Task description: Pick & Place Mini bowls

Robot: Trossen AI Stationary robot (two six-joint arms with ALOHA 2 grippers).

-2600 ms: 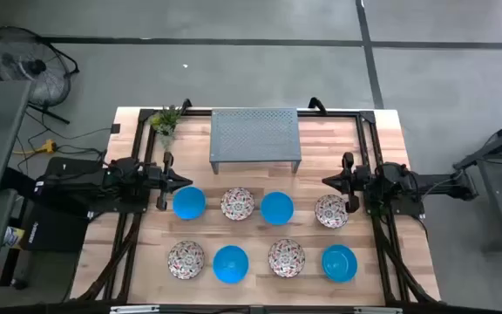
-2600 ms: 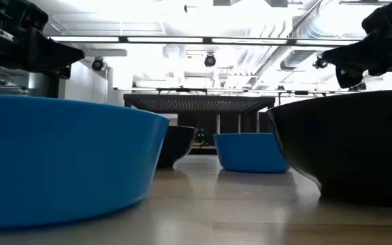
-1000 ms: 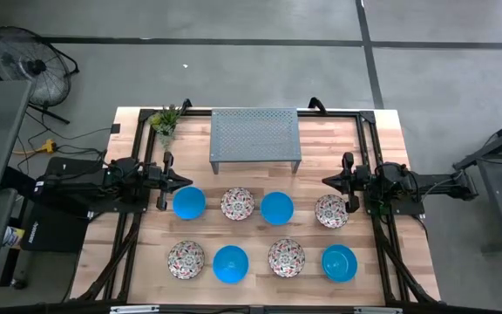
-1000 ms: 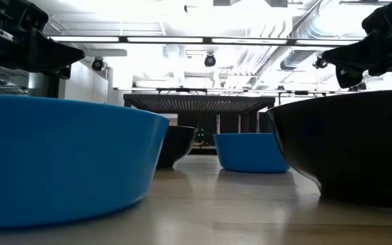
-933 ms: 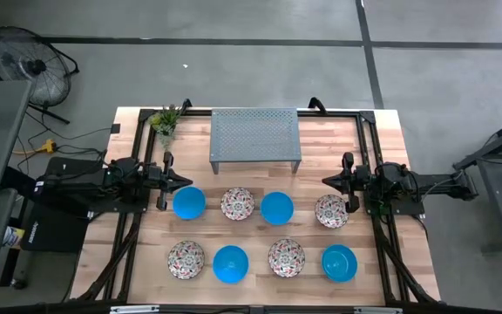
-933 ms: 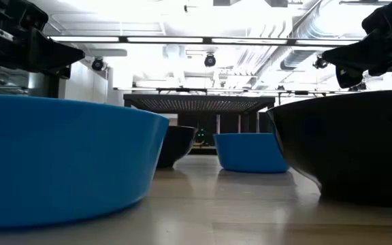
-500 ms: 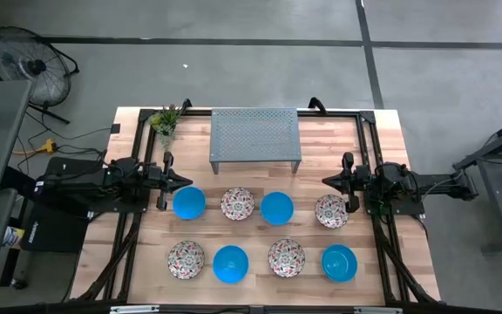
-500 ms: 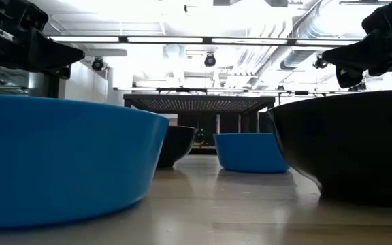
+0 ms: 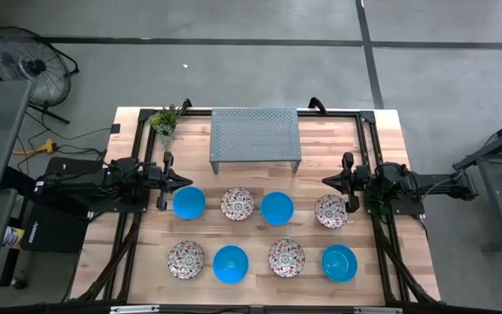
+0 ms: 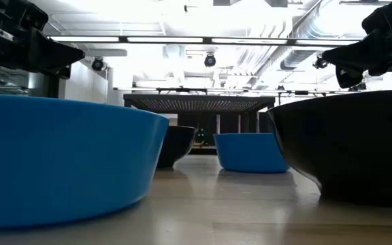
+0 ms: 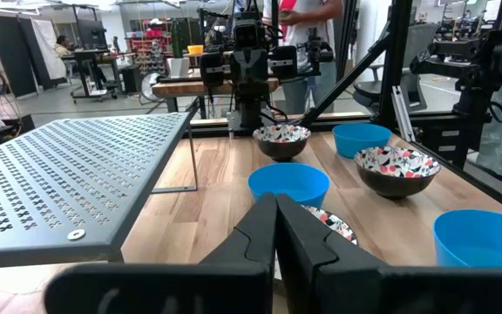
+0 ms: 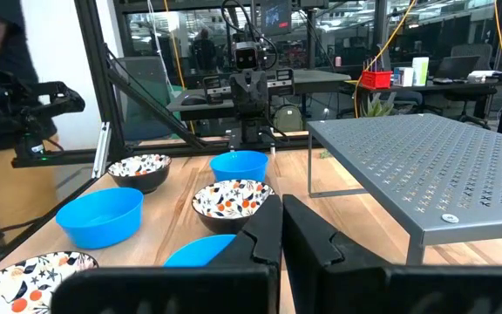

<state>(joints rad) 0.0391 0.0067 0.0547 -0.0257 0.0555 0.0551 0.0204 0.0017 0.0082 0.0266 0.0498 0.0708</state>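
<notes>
Since all eight bowls (image 9: 238,205) sit in two rows on the table (image 9: 321,148) ahead of my fingers, I judge nothing moved yet: the left gripper (image 9: 179,180) and right gripper (image 9: 327,181) hover pressed together, empty, beside the rack (image 9: 255,135).

Grey concrete floor (image 9: 260,22) with dark seam lines. Black pedestal fan (image 9: 26,63) on floor at far left, cables beside it. Light wood bench (image 9: 138,253). Bright white ceiling (image 10: 203,20) with strip lights, pipes. Workshop beyond: cluttered desks (image 12: 390,83), glass partitions, person standing (image 11: 308,17).
</notes>
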